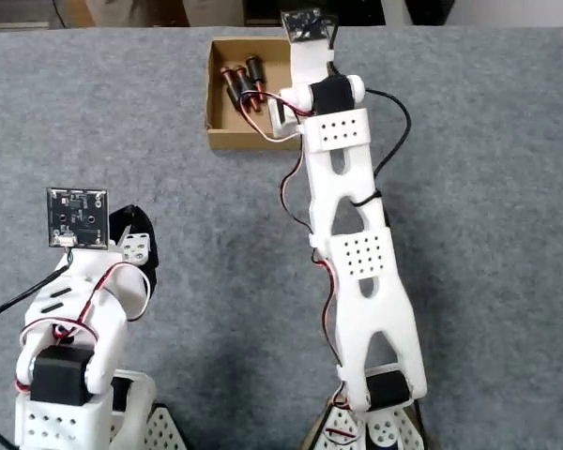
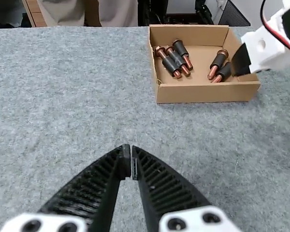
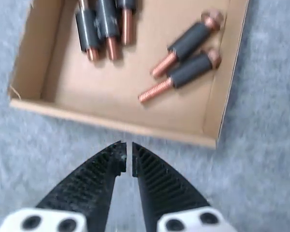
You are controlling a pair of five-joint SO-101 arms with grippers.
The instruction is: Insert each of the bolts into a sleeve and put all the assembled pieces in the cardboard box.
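The grey carpeted tabletop (image 1: 122,112) carries a cardboard box (image 2: 205,94) with five sleeved bolts (image 3: 191,41); left pincer (image 2: 127,164) and right pincer (image 3: 127,162) are both clenched empty.

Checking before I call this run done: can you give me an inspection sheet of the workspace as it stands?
Surface: grey felt-like mat, lying flat.
Job's things: five sleeved bolts lie in the cardboard box, three together and two apart from them.
Clutter: nothing seen.
Grippers: left gripper fingers shut, empty, over the mat; right gripper fingers shut, empty, at the box's rim.
Cables: black cable loops beside the right arm; thin wires run along it.
Surroundings: dark objects beyond the mat's far edge.
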